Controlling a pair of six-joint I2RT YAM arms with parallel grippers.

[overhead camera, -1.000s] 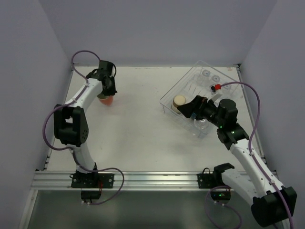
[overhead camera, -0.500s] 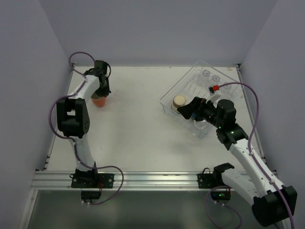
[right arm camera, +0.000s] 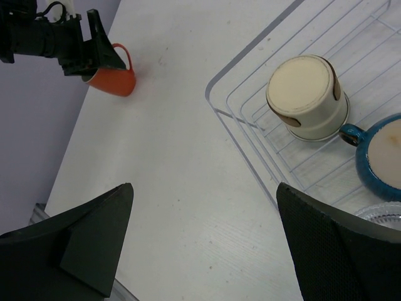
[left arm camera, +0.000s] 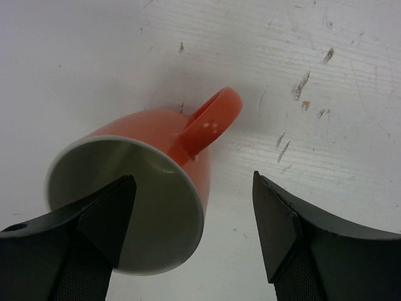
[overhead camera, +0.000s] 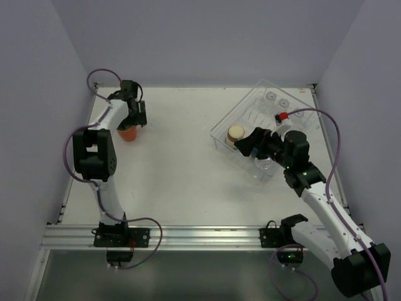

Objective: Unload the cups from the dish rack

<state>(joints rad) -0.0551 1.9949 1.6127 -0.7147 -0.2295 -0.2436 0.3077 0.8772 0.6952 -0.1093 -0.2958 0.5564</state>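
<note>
Left claw point(left arm camera: 193, 182), spread wide and gripping nothing, straddles the handle side of the orange-red ceramic mug point(left arm camera: 150, 122) on the white bench point(left arm camera: 313, 63) and should lift straight up, clear of the handle, while the right claw point(right arm camera: 203, 188), likewise spread and empty, hovers beside the clear plastic dish rack point(right arm camera: 250, 144).

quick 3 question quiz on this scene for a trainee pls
1. True or false: the orange mug stands inside the dish rack.
2. Which cup sits beside the beige cup in the rack? A) dark blue cup B) orange mug C) green cup
3. Fill in: the left gripper has its jaws ___ at the mug.
Key: 1 false, it is on the table; 2 A; 3 open.
</note>
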